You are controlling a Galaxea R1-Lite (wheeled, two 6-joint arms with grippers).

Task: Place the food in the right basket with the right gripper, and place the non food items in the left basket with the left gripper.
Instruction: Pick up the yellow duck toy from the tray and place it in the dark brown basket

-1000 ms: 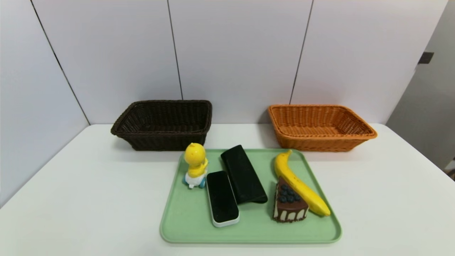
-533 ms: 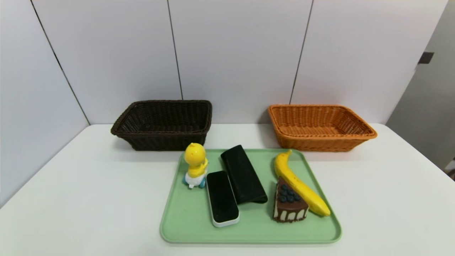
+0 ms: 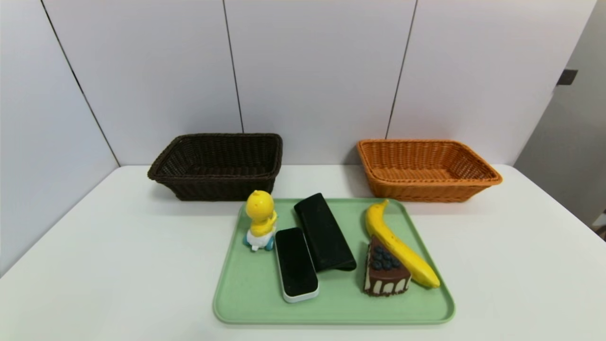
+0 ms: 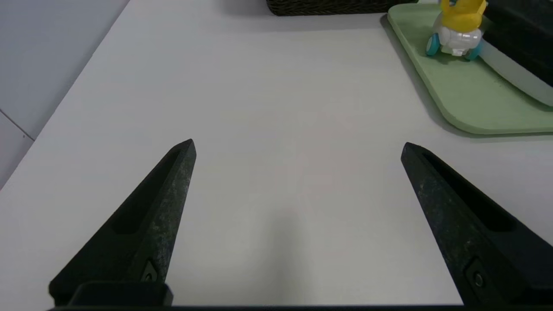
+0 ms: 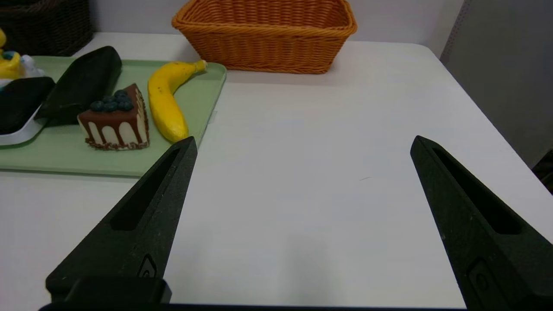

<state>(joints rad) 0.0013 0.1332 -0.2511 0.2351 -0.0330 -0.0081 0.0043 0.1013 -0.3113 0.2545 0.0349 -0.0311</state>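
On a green tray (image 3: pixel 251 303) lie a yellow banana (image 3: pixel 400 246) (image 5: pixel 166 97), a chocolate cake wedge (image 3: pixel 384 274) (image 5: pixel 116 121), a yellow duck toy (image 3: pixel 260 220) (image 4: pixel 456 26), a black fabric case (image 3: pixel 324 232) (image 5: pixel 82 82) and a black-faced white-rimmed device (image 3: pixel 296 263). Behind the tray stand the dark brown left basket (image 3: pixel 218 166) and the orange right basket (image 3: pixel 426 168) (image 5: pixel 265 36), both empty. Neither arm shows in the head view. My left gripper (image 4: pixel 298 147) hangs open over bare table to the tray's left. My right gripper (image 5: pixel 302 144) hangs open over bare table to the tray's right.
The white table (image 3: pixel 94 265) ends at grey wall panels (image 3: pixel 312 71) right behind the baskets. Its right edge (image 5: pixel 488 112) drops off beside the right gripper. Bare tabletop lies on both sides of the tray.
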